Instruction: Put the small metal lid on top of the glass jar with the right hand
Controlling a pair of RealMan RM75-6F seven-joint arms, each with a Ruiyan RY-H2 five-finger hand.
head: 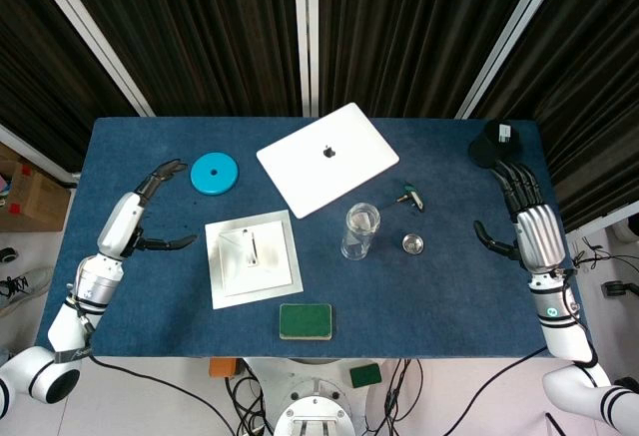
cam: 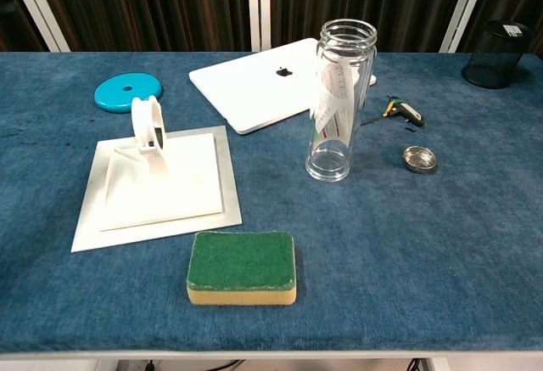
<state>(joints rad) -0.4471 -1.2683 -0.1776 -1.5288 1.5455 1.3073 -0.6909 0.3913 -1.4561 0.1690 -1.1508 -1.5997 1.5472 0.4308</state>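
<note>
L robot hand [head: 150, 212] is hovering w/ fingers spread, thumb apart, holding nothing, forearm angling back toward the body. R robot hand [head: 524, 218] is doing likewise: fingers extending fwd, thumb sticking inward, empty.

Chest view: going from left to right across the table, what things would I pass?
Blue disc → white stand on its square base → green sponge → glass jar → small green-handled tool → small metal lid → black mesh cup. The laptop overlaps several, so I left it out.
</note>
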